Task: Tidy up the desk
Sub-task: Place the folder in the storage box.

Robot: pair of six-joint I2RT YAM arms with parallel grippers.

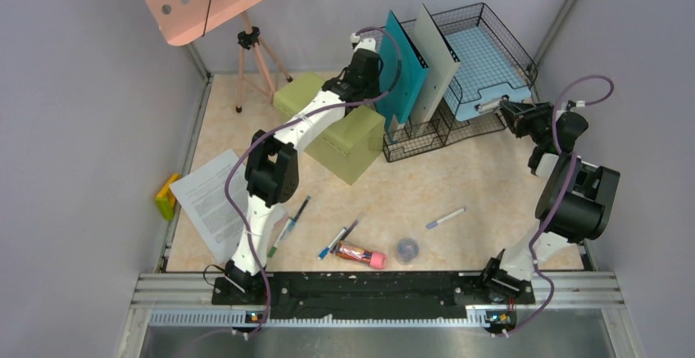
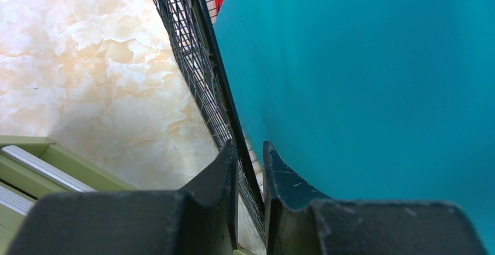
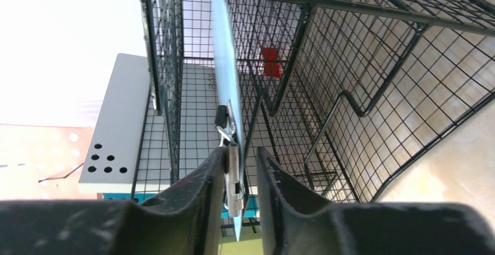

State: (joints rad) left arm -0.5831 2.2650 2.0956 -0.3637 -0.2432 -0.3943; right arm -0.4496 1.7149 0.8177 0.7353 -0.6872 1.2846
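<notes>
- Desk surface (image 1: 492, 178) is beige and marbled, set between grey walls, and carries loose pens (image 1: 445, 217), a printed sheet (image 1: 209, 198) and a wire rack (image 1: 426, 141) at its far side.
- Left gripper (image 2: 250, 147): its jaws stand nearly together at the rack's mesh wall, beside a teal folder (image 2: 379, 80). I cannot tell whether they grip anything.
- Right gripper (image 3: 240, 153): its jaws straddle the metal clip (image 3: 233, 173) of a blue clipboard (image 3: 225, 62), with a gap showing on one side.

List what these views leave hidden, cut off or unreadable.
- Printed sheet, top view: text too small to read.
- Yellow object, top view: too small to identify.
- Left gripper, left wrist view: straddles a wall of the wire rack beside the teal folder; grip unclear.
- Red patch, right wrist view: blurred behind the mesh.
</notes>
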